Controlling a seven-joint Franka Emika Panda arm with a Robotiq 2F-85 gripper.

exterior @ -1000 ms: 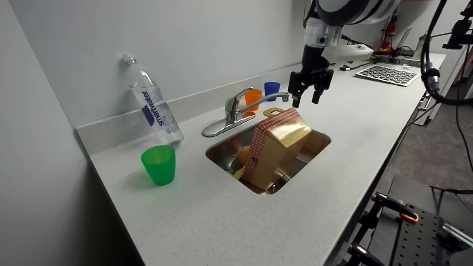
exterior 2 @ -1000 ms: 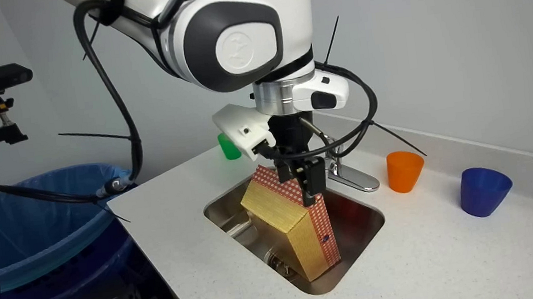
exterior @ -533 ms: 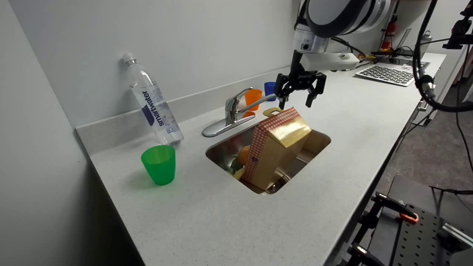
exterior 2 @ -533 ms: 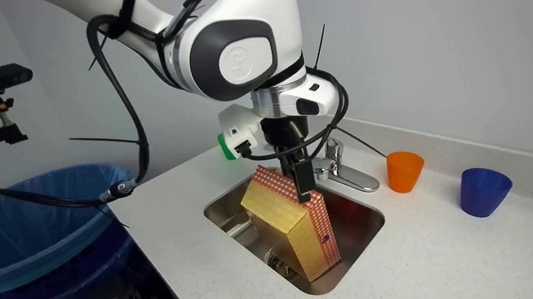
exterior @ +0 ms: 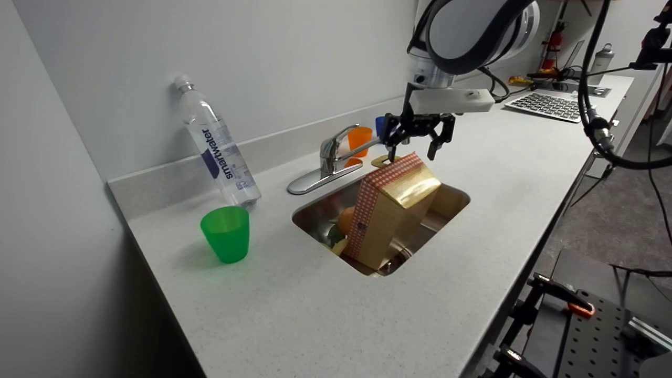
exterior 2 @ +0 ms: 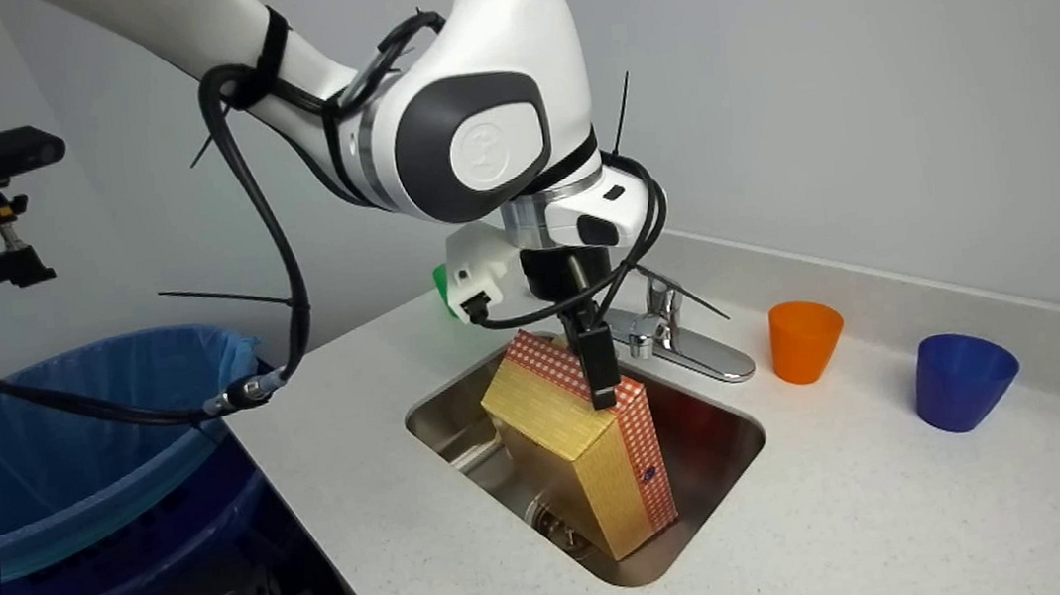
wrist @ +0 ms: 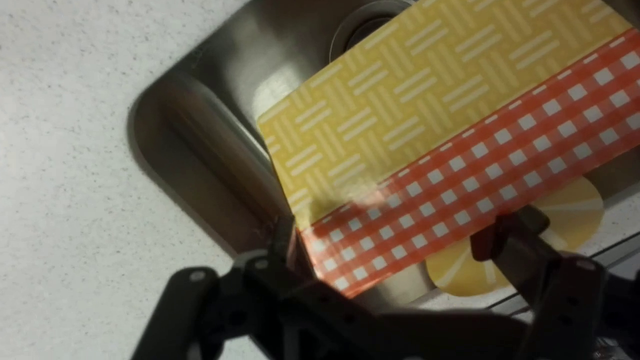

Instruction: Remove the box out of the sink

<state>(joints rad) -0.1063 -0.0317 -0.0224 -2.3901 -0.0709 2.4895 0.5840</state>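
A tall box [exterior: 391, 223] with gold sides and a red-and-white checked side stands tilted in the metal sink [exterior: 450, 198]. It shows in an exterior view [exterior 2: 543, 411] and fills much of the wrist view [wrist: 425, 115]. My gripper [exterior: 411, 156] points down at the box's upper end with its fingers apart. In an exterior view the near finger [exterior 2: 604, 397] overlaps the checked side. In the wrist view the open gripper [wrist: 388, 234] has one finger at the box's corner and the other by the checked side's far edge. I cannot tell whether they touch it.
The faucet [exterior: 328, 157] stands close behind the gripper. A yellow flat piece [wrist: 465, 272] lies behind the box. An orange round thing [exterior: 346, 220] is in the sink. Orange [exterior 2: 806, 342], blue [exterior 2: 965, 381] and green [exterior: 226, 236] cups and a bottle [exterior: 218, 147] stand on the counter.
The gripper has turned, come down and moved over to the box's upper end, fingers still apart. The box's top has shifted very slightly.
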